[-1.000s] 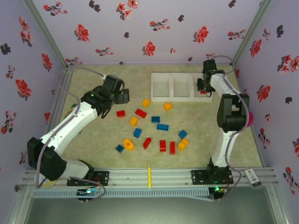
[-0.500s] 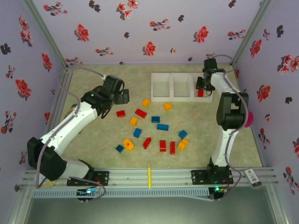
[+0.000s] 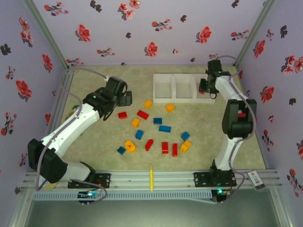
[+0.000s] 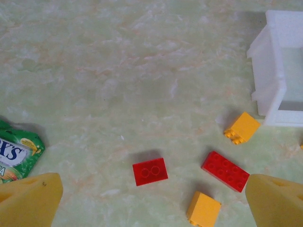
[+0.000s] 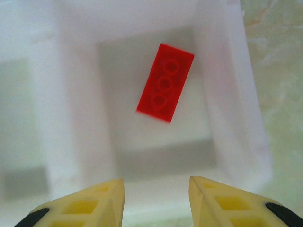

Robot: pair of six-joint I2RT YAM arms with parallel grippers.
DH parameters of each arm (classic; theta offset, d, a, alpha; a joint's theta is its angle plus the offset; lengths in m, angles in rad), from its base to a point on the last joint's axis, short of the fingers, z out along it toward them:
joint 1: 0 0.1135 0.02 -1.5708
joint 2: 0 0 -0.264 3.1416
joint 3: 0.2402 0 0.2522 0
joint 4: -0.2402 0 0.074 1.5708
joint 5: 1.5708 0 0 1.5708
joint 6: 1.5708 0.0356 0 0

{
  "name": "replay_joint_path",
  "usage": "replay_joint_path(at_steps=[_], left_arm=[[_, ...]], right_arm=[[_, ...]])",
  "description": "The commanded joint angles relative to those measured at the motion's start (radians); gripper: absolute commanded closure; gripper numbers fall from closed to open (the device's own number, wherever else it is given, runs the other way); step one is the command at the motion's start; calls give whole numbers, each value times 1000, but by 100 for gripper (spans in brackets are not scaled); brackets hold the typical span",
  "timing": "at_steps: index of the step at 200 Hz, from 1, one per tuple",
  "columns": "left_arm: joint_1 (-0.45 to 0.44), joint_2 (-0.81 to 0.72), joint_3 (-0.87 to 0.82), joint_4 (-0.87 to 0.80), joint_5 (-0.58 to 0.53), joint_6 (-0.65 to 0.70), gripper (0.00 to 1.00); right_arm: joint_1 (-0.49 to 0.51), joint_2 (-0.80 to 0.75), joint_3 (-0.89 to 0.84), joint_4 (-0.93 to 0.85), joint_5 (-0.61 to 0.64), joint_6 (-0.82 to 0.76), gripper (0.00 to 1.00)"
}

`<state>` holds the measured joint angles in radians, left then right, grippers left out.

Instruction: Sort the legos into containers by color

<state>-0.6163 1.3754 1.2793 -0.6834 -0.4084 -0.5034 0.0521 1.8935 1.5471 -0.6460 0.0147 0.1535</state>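
The legos lie mostly scattered on the table between the two arms, with red, blue and orange-yellow mixed. One red brick lies flat, studs down, on the floor of the right-hand bin of the containers. The right gripper hangs above this bin, jaws parted, nothing between them. The left gripper stands wide apart over a small red brick and holds nothing.

The next pick looks to be this small brick. To do it well, the left arm should go straight down with the brick centred and close on two flat opposite sides, not on the corners. A long red brick and an orange one lie near, so the fingers must not push them.

The bricks are hard, glossy plastic with sharp edges — they will probably slide on the smooth, marbled pale-green surface if touched off-centre. The bins are thin, milky, translucent plastic, probably light enough to shift when bumped.
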Motion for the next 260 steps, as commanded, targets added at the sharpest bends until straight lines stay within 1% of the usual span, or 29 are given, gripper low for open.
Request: replay_joint_path(at_steps=[1, 26, 52, 69, 86, 98, 106, 119, 166, 192, 225, 260], left_arm=[[-22, 13, -21, -24, -16, -48, 0], [-61, 17, -71, -37, -6, -126, 0], [-124, 23, -129, -54, 21, -187, 1], [-164, 38, -152, -76, 40, -233, 3], [-204, 56, -181, -75, 88, -260, 6], [-237, 73, -200, -62, 124, -246, 7], [-250, 87, -207, -48, 167, -225, 7], [-265, 114, -207, -50, 210, -189, 11], [-274, 150, -221, -21, 298, -124, 16], [-275, 203, -199, -34, 314, -104, 20], [-275, 255, -201, -6, 321, -92, 31], [-275, 283, -199, 36, 321, -82, 32]], right_arm=[[81, -169, -97, 21, 1, 14, 59], [177, -289, -226, 44, 4, 44, 59], [246, -378, -340, 90, -23, 100, 59], [277, -402, -389, 129, -60, 127, 59], [289, -396, -412, 143, -61, 148, 59], [289, -392, -429, 161, -61, 160, 59], [290, -393, -438, 171, -62, 168, 59], [290, -389, -447, 184, -68, 174, 59], [290, -396, -439, 161, -57, 160, 59], [290, -400, -444, 158, -53, 161, 59], [290, -402, -453, 160, -50, 161, 60], [290, -396, -451, 155, -51, 158, 60]])
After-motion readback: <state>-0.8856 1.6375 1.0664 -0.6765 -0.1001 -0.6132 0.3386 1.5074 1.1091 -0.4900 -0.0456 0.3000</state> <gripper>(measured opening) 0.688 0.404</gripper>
